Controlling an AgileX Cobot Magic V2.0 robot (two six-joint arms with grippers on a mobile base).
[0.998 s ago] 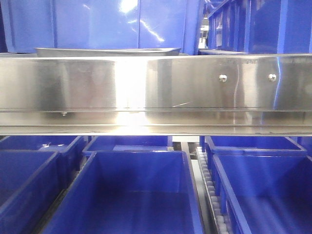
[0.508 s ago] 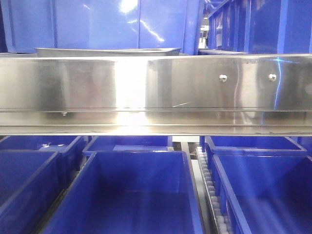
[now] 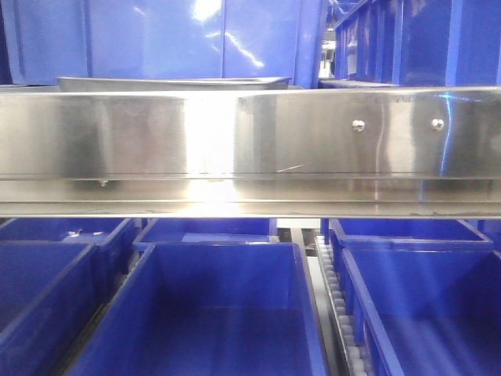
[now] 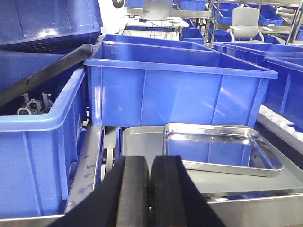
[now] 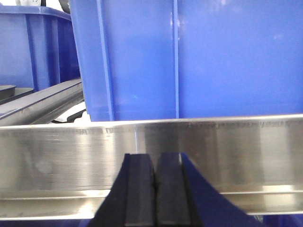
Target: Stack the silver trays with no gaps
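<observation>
- Two silver trays show in the left wrist view: a shiny small tray [image 4: 220, 149] lies inside a larger dull tray [image 4: 142, 146], toward its right side.
- From the front, only one thin tray edge [image 3: 172, 81] peeks above the shelf rail [image 3: 250, 149]; which tray it is, I cannot tell.
- At least five blue bins [image 4: 175, 90] surround them.
- The left gripper [image 4: 150, 189] hangs just before the trays, pads pressed together, holding nothing.
- The right gripper [image 5: 154, 189], likewise closed and empty, faces the rail.

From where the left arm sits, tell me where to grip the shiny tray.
Probably the near rim of the shiny tray, approached from the gripper's side. It lies flat on a duller tray, its thin flared rim exposed; blue bins crowd the far side.
</observation>
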